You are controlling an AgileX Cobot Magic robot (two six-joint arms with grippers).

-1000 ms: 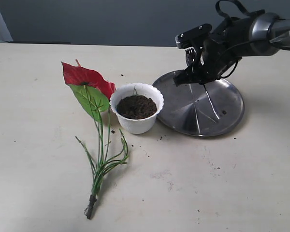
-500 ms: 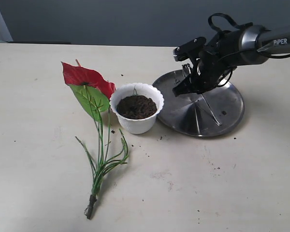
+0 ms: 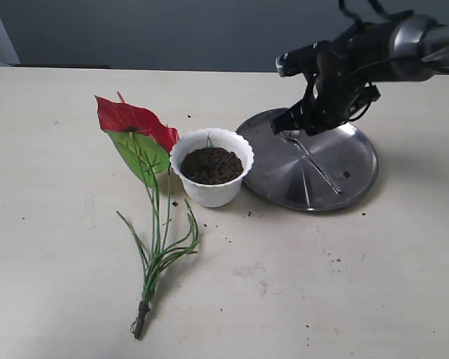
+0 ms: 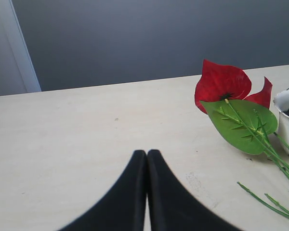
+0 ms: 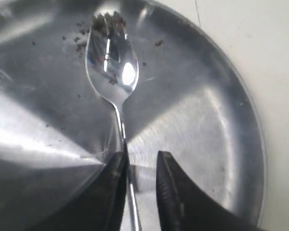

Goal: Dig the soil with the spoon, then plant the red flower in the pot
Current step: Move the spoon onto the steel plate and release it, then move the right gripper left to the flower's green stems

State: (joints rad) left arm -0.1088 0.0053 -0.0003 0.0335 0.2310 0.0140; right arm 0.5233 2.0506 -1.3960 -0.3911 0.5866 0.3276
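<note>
My right fingers (image 3: 288, 123) hang over the far edge of the plate (image 3: 355, 149), in the upper right of the exterior view. They stand a little apart and have hold of nothing. The spoon (image 3: 314, 164) lies flat on the plate below them, its bowl under my fingers and its handle slanting down toward the right of the frame. In the right wrist view the thin handle runs along the inner side of one finger, and a clear gap separates it from the other. The bowl of the spoon rests on the steel, with dark crumbs (image 5: 79, 43) around its tip.

My left fingers (image 4: 142, 168) are pressed tip to tip with nothing between them, high over bare bench (image 3: 322, 284). They do not show in the exterior view.

The pot (image 3: 209, 196) stands upright at the middle of the frame, just left of the plate; I cannot tell whether the two touch. The soil (image 3: 211, 164) fills it nearly to the scalloped rim. The flower (image 3: 135, 118) lies flat on the bench left of the pot — red blooms and green leaf toward the top, close beside the pot's rim. Its stems run down to the bound end at the lower left. A few specks of soil dot the bench below the pot and plate.
</note>
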